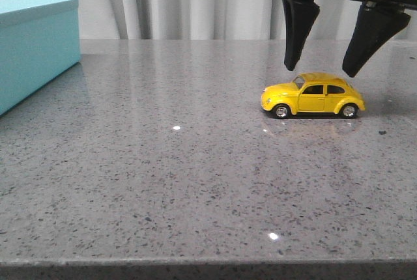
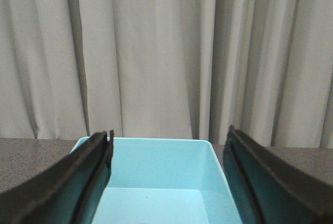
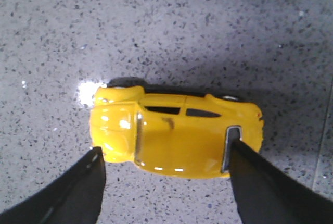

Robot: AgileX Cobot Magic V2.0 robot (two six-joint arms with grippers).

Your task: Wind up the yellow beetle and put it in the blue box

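Speckled grey table [image 1: 163, 182], pale curtains [image 1: 176, 0]; right hand [image 1: 320, 70] released above yellow beetle [image 1: 313, 96]

left end effector [image 2: 166, 182] spread wide | over blue box [image 2: 161, 169] | curtain [image 2: 156, 52] behind

A bright yellow beetle [image 1: 313, 95] with silver hubs on a grey, black-speckled tabletop [image 1: 163, 182]; turquoise blue box [image 1: 36, 49], black gripper fingers [image 1: 300, 26], pale grey curtain [image 1: 176, 3].
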